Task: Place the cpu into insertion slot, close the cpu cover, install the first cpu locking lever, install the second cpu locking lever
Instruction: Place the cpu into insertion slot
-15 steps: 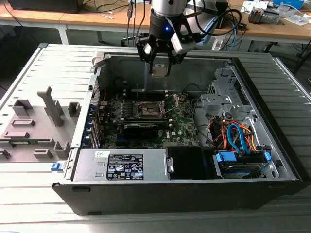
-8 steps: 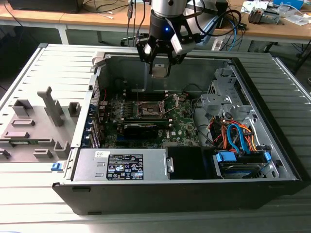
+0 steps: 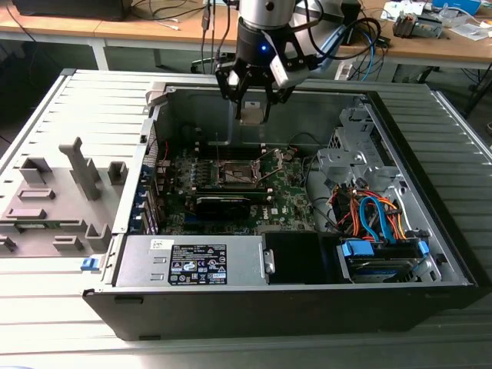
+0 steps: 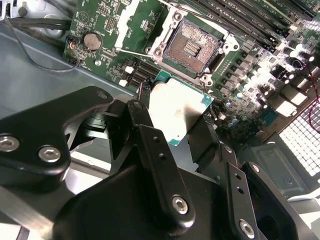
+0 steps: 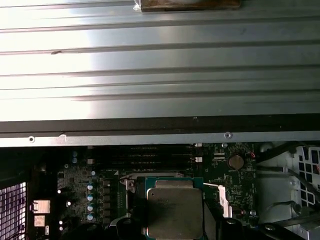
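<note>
Clamping the cpu point(image 4: 182, 102) by its edges, the tool point(image 4: 175, 115) is held above, not squarely over, the uncovered insertion slot point(image 4: 192, 47).

In the second wrist view, claw fingers point(image 4: 202, 139) cover the cpu's point(image 4: 177, 112) gripped edges.

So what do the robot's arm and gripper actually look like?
The arm is a shiny silver cylinder with a dark band and a small blue light. Black cables loop beside it. The gripper is black, built from chunky jointed bars fastened with silver screws.
</note>
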Available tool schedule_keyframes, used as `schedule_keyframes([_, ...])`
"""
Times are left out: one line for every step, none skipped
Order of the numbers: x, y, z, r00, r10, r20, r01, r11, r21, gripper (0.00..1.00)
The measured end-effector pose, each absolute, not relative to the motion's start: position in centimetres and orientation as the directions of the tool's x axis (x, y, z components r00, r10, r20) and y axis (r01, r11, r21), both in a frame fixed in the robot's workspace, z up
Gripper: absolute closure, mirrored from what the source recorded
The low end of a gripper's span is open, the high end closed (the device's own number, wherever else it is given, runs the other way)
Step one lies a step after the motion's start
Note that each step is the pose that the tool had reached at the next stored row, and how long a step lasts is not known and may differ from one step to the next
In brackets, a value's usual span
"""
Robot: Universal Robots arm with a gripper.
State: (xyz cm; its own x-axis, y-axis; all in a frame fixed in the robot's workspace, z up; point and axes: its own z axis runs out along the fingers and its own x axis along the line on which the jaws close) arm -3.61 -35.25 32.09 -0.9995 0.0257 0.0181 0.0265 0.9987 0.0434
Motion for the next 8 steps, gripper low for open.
schedule_keyframes([-3.61,-35.25,32.08,-1.000,0.026,0.018,0.026,0.999,0.040,0.45])
schedule_keyframes([-3.60,-35.25,32.03,-1.000,0.026,0.018,0.026,0.999,0.037,0.45])
schedule_keyframes([-3.60,-35.26,32.00,-1.000,0.026,0.018,0.026,0.999,0.036,0.45])
schedule_keyframes([-3.61,-35.28,31.98,-1.000,0.026,0.018,0.026,0.999,0.035,0.45])
schedule_keyframes([-3.63,-35.32,31.92,-1.000,0.026,0.018,0.026,0.999,0.034,0.45])
schedule_keyframes([-3.64,-35.35,31.87,-1.000,0.026,0.018,0.026,0.999,0.034,0.45])
schedule_keyframes([-3.65,-35.38,31.84,-1.000,0.026,0.018,0.026,0.999,0.034,0.45])
schedule_keyframes([-3.67,-35.40,31.79,-1.000,0.026,0.018,0.026,0.999,0.033,0.45])
